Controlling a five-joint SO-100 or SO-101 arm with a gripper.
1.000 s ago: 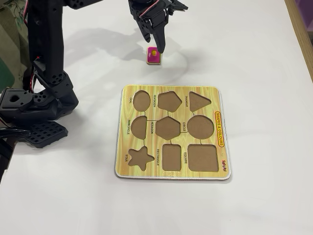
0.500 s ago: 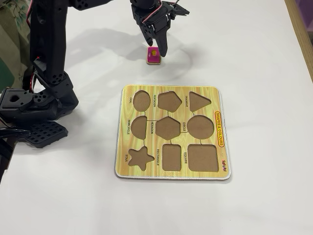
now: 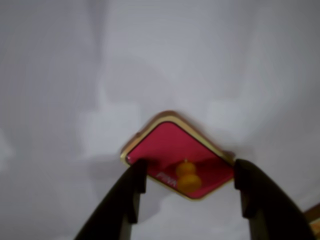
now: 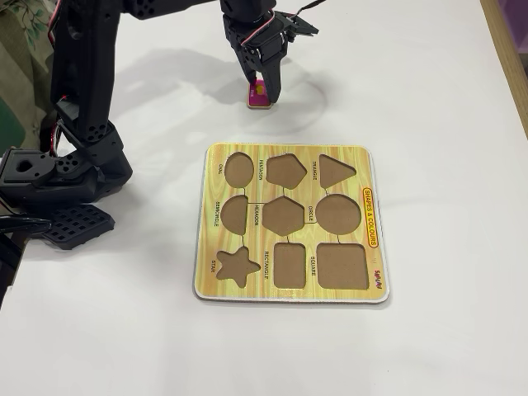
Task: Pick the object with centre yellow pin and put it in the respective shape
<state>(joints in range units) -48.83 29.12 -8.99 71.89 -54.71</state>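
Magenta-pink flat rectangular puzzle piece with rounded corners and a round yellow knob at its middle (image 4: 259,96) is seen lying flat on the white table (image 4: 429,99), beyond the far edge of the yellow wood-grain puzzle board (image 4: 290,223) in the fixed view and apart from it. The black two-finger gripper (image 4: 264,87) is positioned directly over the piece, pointing downward. In the wrist view the piece (image 3: 170,150) is presented corner-on, with the two dark fingers (image 3: 131,192) spread to either side of the yellow knob (image 3: 188,176); a gap is visible between each fingertip and the knob, so nothing is pinched. Whether the fingertips touch the pink face cannot be told. The brown upright rectangular cutout labelled RECTANGLE (image 4: 291,265) is noted in the board's near row, between the star and square cutouts, unfilled.
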